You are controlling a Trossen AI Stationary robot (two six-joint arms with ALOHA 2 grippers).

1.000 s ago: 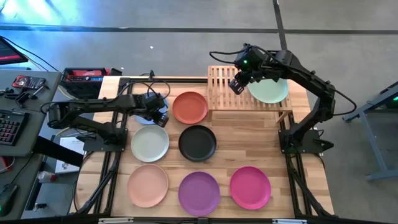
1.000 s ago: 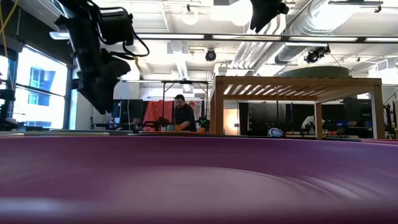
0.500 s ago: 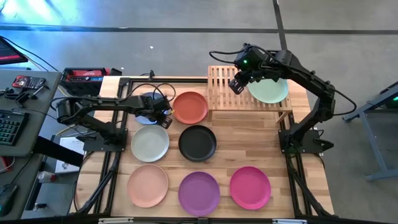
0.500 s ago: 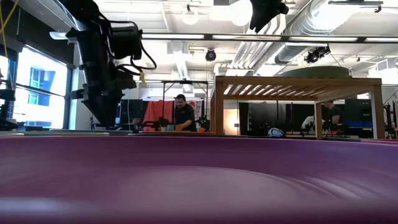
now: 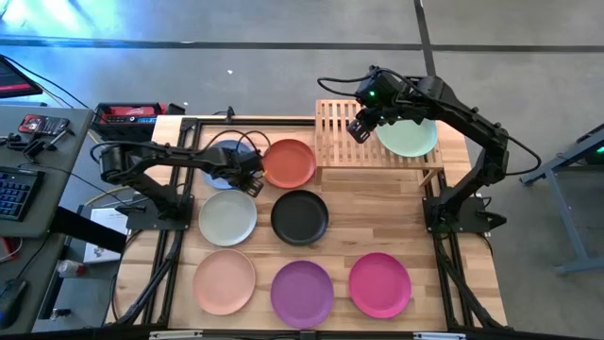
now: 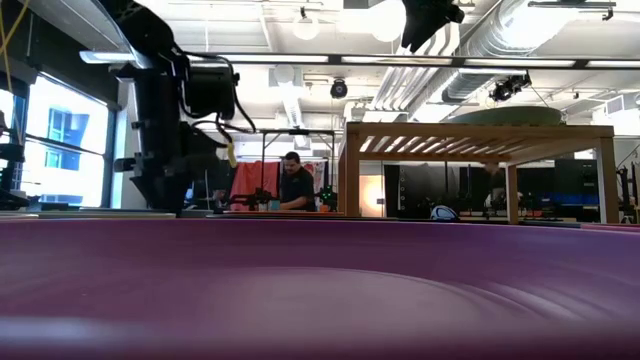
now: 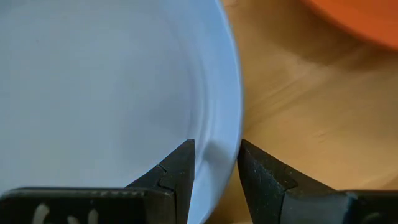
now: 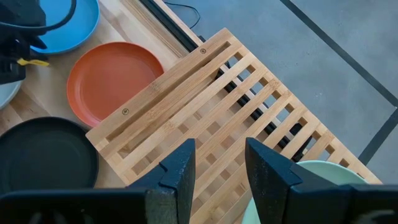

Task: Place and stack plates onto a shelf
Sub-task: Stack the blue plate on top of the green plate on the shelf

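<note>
Straddling the light blue plate's (image 7: 106,93) rim, our left gripper (image 7: 216,163) has fingers spread a little, one inside the rim, one outside; not clamped yet. That plate sits flat on the table (image 5: 377,212), just beside the orange-red plate (image 5: 289,162). Our right gripper (image 8: 219,163) hangs above the shelf (image 5: 344,132) w/ fingers apart, holding nothing. The mint green plate (image 5: 411,137) already lies on the shelf's right half.
</note>
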